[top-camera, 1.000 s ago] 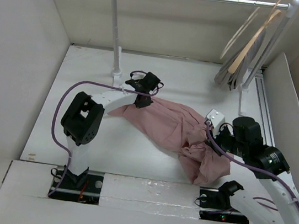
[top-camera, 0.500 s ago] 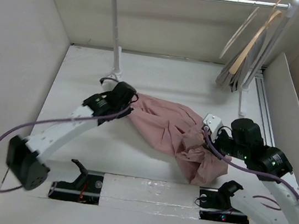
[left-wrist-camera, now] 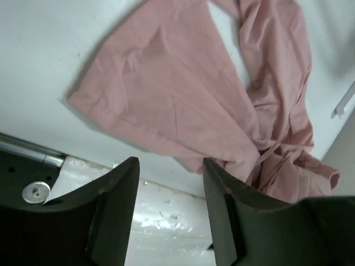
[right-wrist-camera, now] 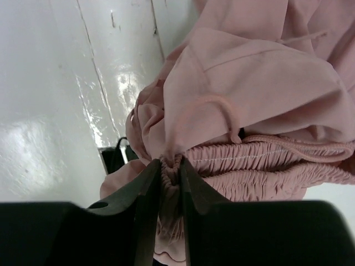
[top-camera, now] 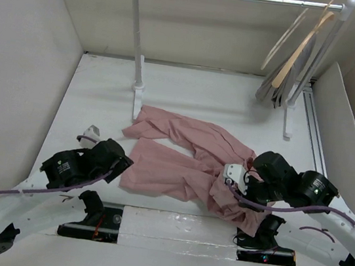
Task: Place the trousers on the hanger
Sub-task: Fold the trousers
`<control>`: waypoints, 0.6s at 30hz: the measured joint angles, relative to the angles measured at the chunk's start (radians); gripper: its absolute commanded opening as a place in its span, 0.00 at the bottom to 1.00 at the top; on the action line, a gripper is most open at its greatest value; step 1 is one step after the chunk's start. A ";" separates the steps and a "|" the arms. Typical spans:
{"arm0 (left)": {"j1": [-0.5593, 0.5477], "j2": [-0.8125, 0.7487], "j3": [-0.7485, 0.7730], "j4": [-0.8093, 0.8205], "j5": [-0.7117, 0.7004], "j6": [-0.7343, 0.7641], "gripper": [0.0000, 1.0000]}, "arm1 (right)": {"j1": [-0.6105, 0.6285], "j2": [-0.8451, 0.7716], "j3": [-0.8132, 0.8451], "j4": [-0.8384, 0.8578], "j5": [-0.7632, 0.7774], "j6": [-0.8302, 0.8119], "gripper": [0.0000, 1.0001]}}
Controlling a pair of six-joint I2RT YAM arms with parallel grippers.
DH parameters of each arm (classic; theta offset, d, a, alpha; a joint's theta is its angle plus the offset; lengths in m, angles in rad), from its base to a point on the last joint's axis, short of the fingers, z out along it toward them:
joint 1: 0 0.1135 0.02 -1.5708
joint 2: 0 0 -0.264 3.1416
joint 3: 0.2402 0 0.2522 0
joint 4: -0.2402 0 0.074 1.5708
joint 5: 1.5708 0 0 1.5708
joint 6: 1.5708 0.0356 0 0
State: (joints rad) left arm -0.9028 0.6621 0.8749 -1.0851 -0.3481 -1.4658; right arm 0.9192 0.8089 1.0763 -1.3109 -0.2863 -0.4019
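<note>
Your right tool (right-wrist-camera: 169, 164) pinches the gathered waist of the trousers (top-camera: 174, 164), while your left tool (left-wrist-camera: 170, 164) hangs spread above the counter (left-wrist-camera: 39, 44), near one leg hem.

Bright, even overhead light w/ soft shadows; glare on glossy tape (right-wrist-camera: 111, 100); wrist-cam fg blurry.

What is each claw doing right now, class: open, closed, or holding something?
Left claw: open, holding nothing.
Right claw: closed on the gathered waist of the trousers.
</note>
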 measured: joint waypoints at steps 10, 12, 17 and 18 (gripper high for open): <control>0.262 0.542 0.219 0.251 -0.186 0.224 0.73 | 0.000 0.057 0.147 -0.033 0.157 0.063 0.46; 0.393 0.645 0.180 0.410 -0.116 0.286 0.72 | 0.000 0.080 0.188 -0.002 0.195 0.071 0.12; 0.653 0.703 0.080 0.600 0.013 0.361 0.76 | -0.010 0.085 0.180 0.091 0.286 0.115 0.20; 0.669 0.710 0.082 0.628 0.029 0.375 0.76 | -0.019 0.084 0.166 0.113 0.296 0.124 0.39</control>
State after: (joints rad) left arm -0.2337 1.3724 0.9573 -0.4576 -0.3195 -1.0912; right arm 0.8997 0.8928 1.2419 -1.1976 0.0093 -0.2783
